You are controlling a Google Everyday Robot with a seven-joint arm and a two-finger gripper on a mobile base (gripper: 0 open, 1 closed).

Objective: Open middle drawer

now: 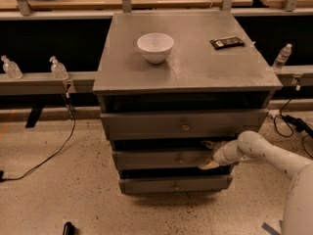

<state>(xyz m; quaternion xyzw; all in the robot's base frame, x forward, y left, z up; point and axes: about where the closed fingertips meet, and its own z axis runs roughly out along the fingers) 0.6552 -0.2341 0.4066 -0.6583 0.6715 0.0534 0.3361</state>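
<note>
Gripper (205,155) sits at the right end of the middle drawer (156,159), right up against its front face. Its fingers are spread wide, stacked one over the other: the upper one is at the front's top edge and the lower one at its bottom edge. I can't tell whether they actually press on the panel. The arm (264,153) comes in from the right, well above floor level. Key relation: the knob (180,159) is at the centre of the front, just left of the gripper at about the same height. The drawer's long axis runs left-right, so my guess is the pull has to come straight toward the near side. A grab this far off-centre could rack the drawer in its slides. The middle drawer is second down in the cabinet (195,77) and looks shut or barely cracked, with dark gaps above and below it. Counts: three drawers, with the top drawer (146,125) above it and the bottom drawer (166,185) below, and one arm with one gripper. On the cabinet top there is one white bowl (155,47) and one black packet (226,42) at the far right. Three bottles (58,68) stand on the rail behind, two on the left and one on the right.
</note>
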